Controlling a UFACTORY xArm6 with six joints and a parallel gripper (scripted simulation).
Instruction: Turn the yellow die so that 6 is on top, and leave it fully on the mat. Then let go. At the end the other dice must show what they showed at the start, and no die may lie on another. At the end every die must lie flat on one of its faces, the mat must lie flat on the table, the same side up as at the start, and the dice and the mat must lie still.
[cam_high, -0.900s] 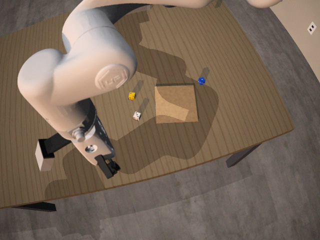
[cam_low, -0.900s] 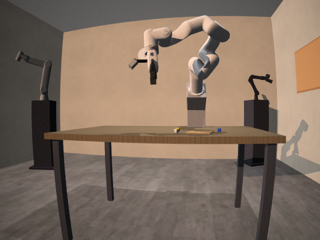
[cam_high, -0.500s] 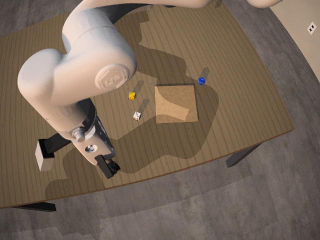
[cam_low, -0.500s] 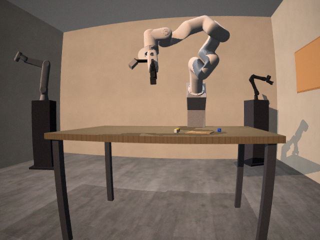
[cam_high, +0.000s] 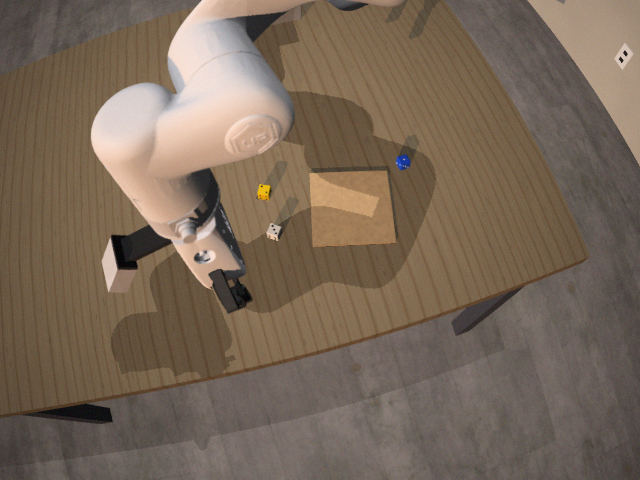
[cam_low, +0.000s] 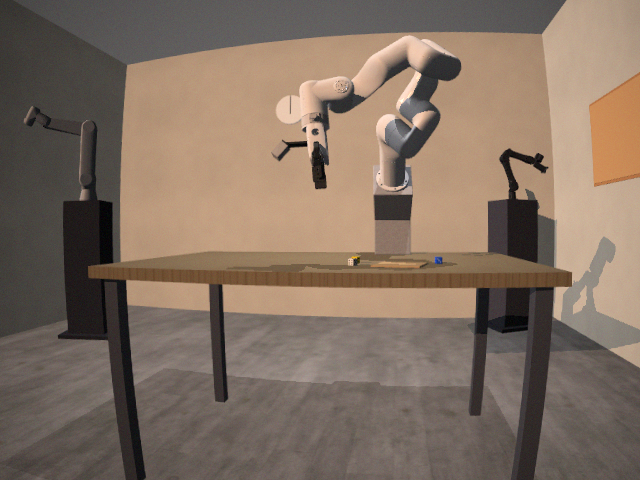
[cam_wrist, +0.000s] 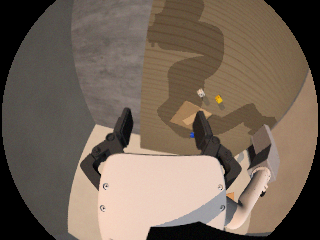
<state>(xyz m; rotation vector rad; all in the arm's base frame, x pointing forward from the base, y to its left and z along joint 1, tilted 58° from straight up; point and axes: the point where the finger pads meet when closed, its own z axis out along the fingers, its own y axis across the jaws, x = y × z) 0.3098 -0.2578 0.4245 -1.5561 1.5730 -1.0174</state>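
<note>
Your hand (cam_low: 318, 178) hangs high above the tabletop (cam_high: 77, 217), fingers spread wide with nothing between them. Below, the white die (cam_high: 273, 231) sits nearest you. Just beyond it, the yellow die (cam_high: 264, 191) rests on bare wood, left of the mat (cam_high: 356, 227), not on it. The blue die (cam_high: 403, 162) lies by the mat's far corner.

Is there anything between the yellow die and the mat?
No. In the top view, only bare wooden table, partly in shadow, lies between the yellow die and the mat. The white die sits off to one side.
</note>
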